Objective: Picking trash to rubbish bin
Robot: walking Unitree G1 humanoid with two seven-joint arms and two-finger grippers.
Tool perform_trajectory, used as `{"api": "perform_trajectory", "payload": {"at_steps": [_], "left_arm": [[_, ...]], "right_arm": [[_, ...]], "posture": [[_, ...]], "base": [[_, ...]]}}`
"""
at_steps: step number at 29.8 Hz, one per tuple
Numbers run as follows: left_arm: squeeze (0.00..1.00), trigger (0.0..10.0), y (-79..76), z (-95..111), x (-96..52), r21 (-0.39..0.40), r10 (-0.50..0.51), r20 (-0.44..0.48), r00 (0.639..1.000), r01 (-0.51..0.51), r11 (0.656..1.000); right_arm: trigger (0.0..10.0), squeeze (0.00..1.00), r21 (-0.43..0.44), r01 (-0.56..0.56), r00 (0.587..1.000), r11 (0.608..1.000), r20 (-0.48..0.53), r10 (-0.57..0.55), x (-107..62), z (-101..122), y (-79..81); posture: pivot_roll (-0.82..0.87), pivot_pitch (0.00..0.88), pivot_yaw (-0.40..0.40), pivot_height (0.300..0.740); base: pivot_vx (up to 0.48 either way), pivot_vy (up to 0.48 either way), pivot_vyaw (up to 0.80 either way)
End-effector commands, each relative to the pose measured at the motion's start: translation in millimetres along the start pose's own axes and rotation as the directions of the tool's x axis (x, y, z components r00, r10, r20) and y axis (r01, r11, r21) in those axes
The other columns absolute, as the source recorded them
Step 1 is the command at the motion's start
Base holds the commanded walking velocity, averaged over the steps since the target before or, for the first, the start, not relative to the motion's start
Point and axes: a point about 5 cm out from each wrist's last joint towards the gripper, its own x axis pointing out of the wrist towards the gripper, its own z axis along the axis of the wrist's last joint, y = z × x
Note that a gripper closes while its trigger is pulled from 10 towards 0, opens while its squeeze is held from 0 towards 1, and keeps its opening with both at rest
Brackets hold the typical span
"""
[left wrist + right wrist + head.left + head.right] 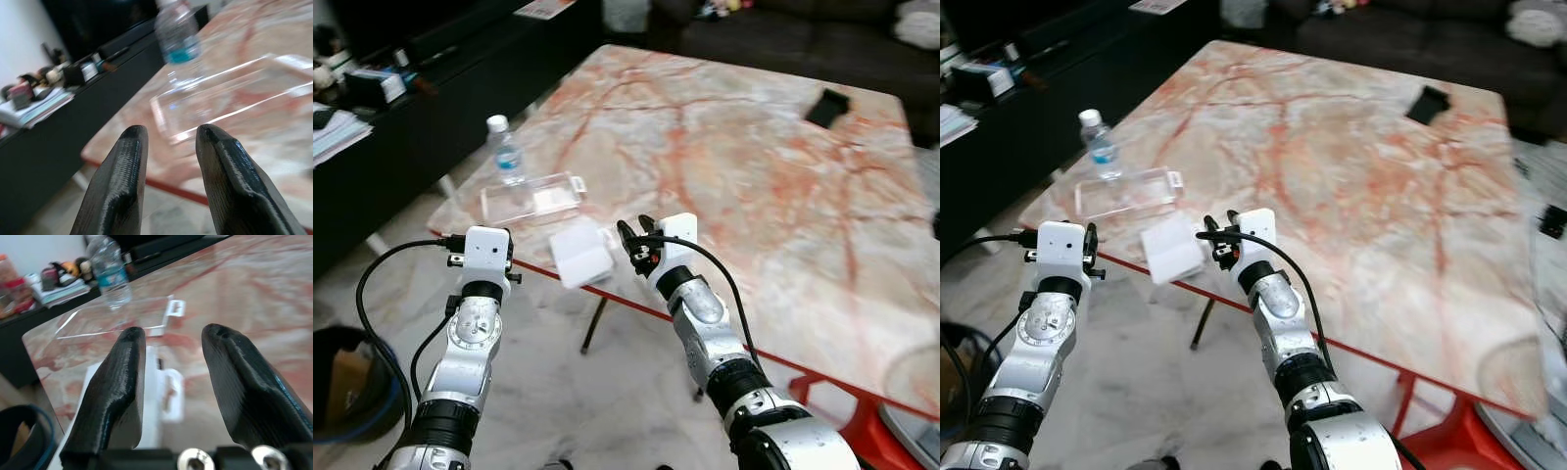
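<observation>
The right pincer (pixel 628 238), fingers apart, is hovering just beside the white packet (pixel 580 253) lying at the near edge of the marble worktop (pixel 754 166). The left pincer (pixel 168 147), also apart, is pointing toward the clear plastic box (pixel 530 199) and water bottle (pixel 507 151). A sound grasp probably requires straddling the packet squarely before closing; the dark bin (pixel 347 382) is standing on the floor below, left.

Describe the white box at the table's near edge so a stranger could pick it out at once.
Start at the large pink-veined marble table and go to its red-trimmed near edge. There, just ahead of the open right gripper, lies a small flat white cardboard box overhanging the edge. Unlike the clear plastic container and small water bottle behind it, it is opaque.
</observation>
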Motion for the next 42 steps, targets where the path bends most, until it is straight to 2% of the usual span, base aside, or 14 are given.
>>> {"api": "perform_trajectory", "payload": {"at_steps": [1, 11, 31, 32, 33, 34, 42], "left_arm": [[0.0, 10.0, -0.1, 3.0, -0.1, 0.012, 0.003, 0.012, 1.0, -0.003, 1.0], [0.0, 10.0, -3.7, 8.0, -3.0, -0.009, -0.017, 0.054, 0.998, 0.017, 1.0], [0.0, 10.0, -4.8, 3.3, -4.9, -0.006, -0.035, 0.03, 0.999, 0.035, 0.999], [0.0, 10.0, -4.7, 2.8, -4.6, -0.004, -0.037, 0.028, 0.999, 0.037, 0.999], [0.0, 10.0, -4.7, 2.3, -4.5, -0.003, -0.038, 0.025, 0.999, 0.038, 0.999], [0.0, 10.0, -4.8, 1.9, -4.4, -0.003, -0.039, 0.023, 0.999, 0.039, 0.999], [0.0, 10.0, -8.5, 0.3, -5.9, -0.002, -0.065, 0.016, 0.998, 0.065, 0.998]], "right_arm": [[10.0, 0.0, 0.026, -0.009, 1.0, 1.0, 0.001, 0.009, 1.1, -1.4, 7.1], [10.0, 0.0, 0.021, -0.045, 0.999, 0.999, -0.005, 0.045, 1.3, -2.7, 14.6], [10.0, 0.0, 0.029, -0.065, 0.997, 0.997, -0.027, 0.066, 0.9, -4.3, 16.0], [10.0, 0.71, 0.027, -0.065, 0.997, 0.998, -0.029, 0.065, 0.9, -4.4, 16.1], [10.0, 0.96, 0.027, -0.061, 0.998, 0.998, -0.031, 0.062, 0.8, -4.8, 15.9], [10.0, 1.0, 0.032, -0.058, 0.998, 0.998, -0.032, 0.06, 0.8, -5.0, 15.8], [10.0, 1.0, 0.034, -0.065, 0.996, 0.997, -0.055, 0.067, 0.5, -7.6, 17.8]], "posture": [[0.14, 0.142, -0.014, 0.74], [0.14, 0.147, -0.014, 0.74], [0.14, 0.154, -0.019, 0.74], [0.14, 0.154, -0.019, 0.74], [0.14, 0.154, -0.02, 0.74], [0.14, 0.153, -0.02, 0.74], [0.14, 0.156, -0.023, 0.74]], "base": [[0.292, 0.0, 0.0], [0.146, 0.0, 0.0], [0.0, 0.0, 0.0], [0.0, 0.0, 0.0], [0.0, 0.0, 0.0], [0.0, 0.0, 0.0], [0.0, 0.0, 0.0]]}}
